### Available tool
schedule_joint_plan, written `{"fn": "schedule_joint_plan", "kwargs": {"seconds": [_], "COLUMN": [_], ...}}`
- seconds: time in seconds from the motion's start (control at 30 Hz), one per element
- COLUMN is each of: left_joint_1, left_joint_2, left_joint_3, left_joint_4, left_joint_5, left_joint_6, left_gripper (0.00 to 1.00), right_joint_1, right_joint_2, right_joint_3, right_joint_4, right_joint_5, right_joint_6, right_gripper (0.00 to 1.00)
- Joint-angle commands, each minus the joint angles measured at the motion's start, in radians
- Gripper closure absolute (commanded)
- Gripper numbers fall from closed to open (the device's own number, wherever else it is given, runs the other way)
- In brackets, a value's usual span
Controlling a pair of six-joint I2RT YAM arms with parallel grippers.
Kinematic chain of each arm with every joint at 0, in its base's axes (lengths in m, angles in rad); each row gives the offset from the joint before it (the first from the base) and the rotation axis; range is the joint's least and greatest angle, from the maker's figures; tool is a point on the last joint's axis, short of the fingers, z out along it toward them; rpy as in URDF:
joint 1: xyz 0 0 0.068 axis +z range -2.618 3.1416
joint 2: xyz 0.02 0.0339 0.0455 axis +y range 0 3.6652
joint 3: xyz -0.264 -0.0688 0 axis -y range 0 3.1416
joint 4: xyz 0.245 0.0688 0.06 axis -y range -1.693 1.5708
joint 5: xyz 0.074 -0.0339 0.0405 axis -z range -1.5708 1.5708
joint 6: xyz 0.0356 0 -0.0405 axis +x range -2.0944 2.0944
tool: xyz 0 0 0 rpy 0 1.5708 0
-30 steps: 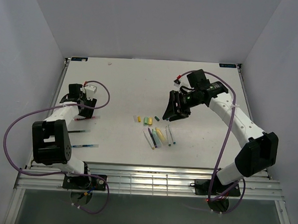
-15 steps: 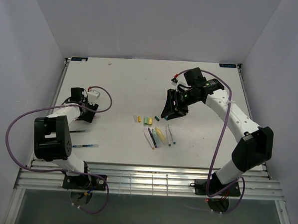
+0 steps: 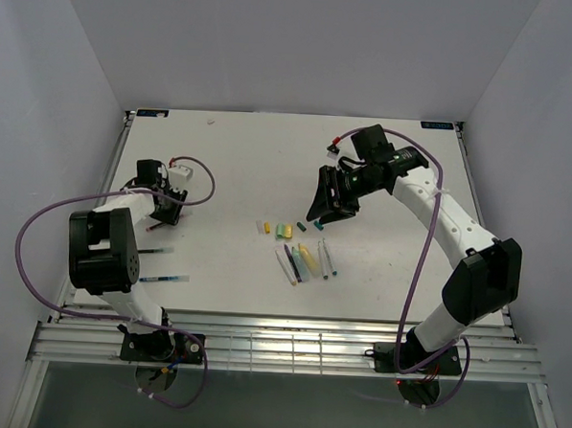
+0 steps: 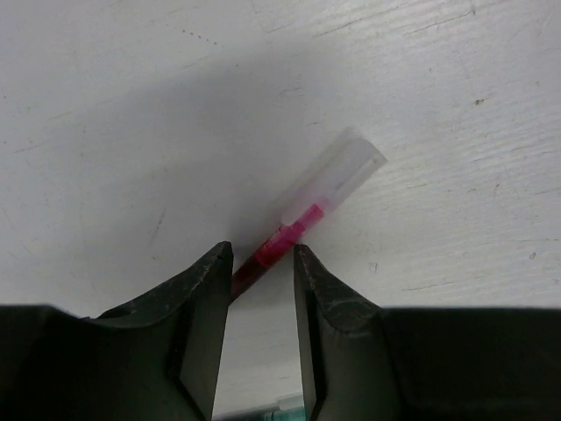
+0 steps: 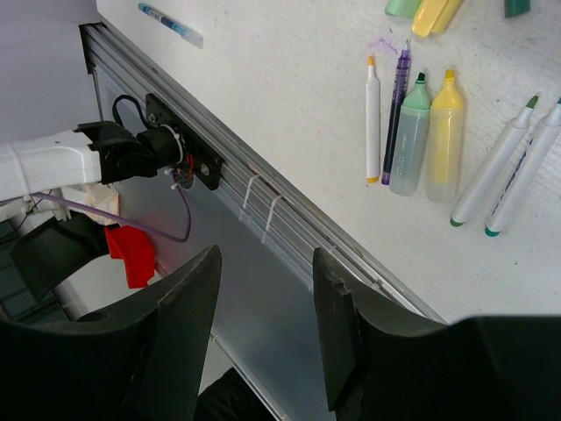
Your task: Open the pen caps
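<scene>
A red pen (image 4: 282, 239) with a clear end (image 4: 337, 174) lies slanted on the white table. Its dark red end sits between the tips of my left gripper (image 4: 263, 252), whose jaws stand a little apart around it. In the top view my left gripper (image 3: 166, 210) is at the far left, over that pen (image 3: 154, 227). My right gripper (image 3: 323, 206) hangs open and empty above the middle cluster. Loose caps lie there: pale green (image 5: 403, 6), yellow (image 5: 436, 13), dark teal (image 5: 517, 7). Whether the red pen's cap is on, I cannot tell.
Below the caps lie a white pen (image 5: 372, 118), a purple pen (image 5: 401, 92), a green highlighter (image 5: 410, 140), a yellow highlighter (image 5: 445, 140) and two green-tipped pens (image 5: 513, 180). A black pen (image 3: 154, 251) and a blue pen (image 3: 164, 279) lie near the left arm. The table's metal front rail (image 5: 263, 197) is close.
My left gripper has shifted slightly and turned over the red pen. My right gripper has drifted a little left and away from the near edge.
</scene>
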Motion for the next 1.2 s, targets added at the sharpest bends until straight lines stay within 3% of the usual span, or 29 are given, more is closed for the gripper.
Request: {"fn": "schedule_joint_plan", "kwargs": {"seconds": [0.0, 0.2, 0.37, 0.43, 0.47, 0.63, 0.77, 0.8, 0.97, 1.17], "left_joint_1": [0.005, 0.005, 0.007, 0.005, 0.007, 0.004, -0.010, -0.025, -0.102, -0.272], "left_joint_2": [0.070, 0.091, 0.102, 0.092, 0.070, -0.013, -0.097, -0.120, -0.310, -0.520], "left_joint_3": [-0.022, -0.013, 0.044, 0.067, 0.087, 0.162, 0.192, 0.187, 0.069, -0.080], "left_joint_4": [-0.125, -0.183, -0.231, -0.244, -0.244, -0.234, -0.171, -0.147, 0.119, 0.326], "left_joint_5": [0.049, 0.121, 0.212, 0.274, 0.296, 0.406, 0.555, 0.616, 0.713, 0.692], "left_joint_6": [-0.034, -0.071, -0.141, -0.163, -0.189, -0.299, -0.445, -0.546, -0.862, -1.172], "left_gripper": [0.57, 0.76, 0.85, 0.99, 1.00, 1.00, 1.00, 1.00, 1.00, 1.00], "right_joint_1": [0.002, 0.004, 0.004, 0.004, 0.002, 0.002, 0.002, 0.004, 0.028, 0.099], "right_joint_2": [0.001, 0.001, -0.011, -0.019, -0.022, -0.026, -0.011, 0.000, 0.055, 0.155], "right_joint_3": [0.051, 0.072, 0.057, 0.051, 0.049, 0.048, 0.089, 0.101, 0.199, 0.316], "right_joint_4": [0.002, 0.005, 0.015, 0.016, 0.015, 0.016, 0.021, 0.031, 0.071, 0.186], "right_joint_5": [-0.004, 0.001, 0.008, 0.019, 0.024, 0.033, 0.022, 0.009, -0.070, -0.142], "right_joint_6": [-0.010, -0.009, -0.004, -0.001, 0.002, 0.002, -0.009, -0.010, 0.025, 0.123], "right_gripper": [0.48, 0.48, 0.48, 0.48, 0.48, 0.47, 0.43, 0.41, 0.34, 0.34]}}
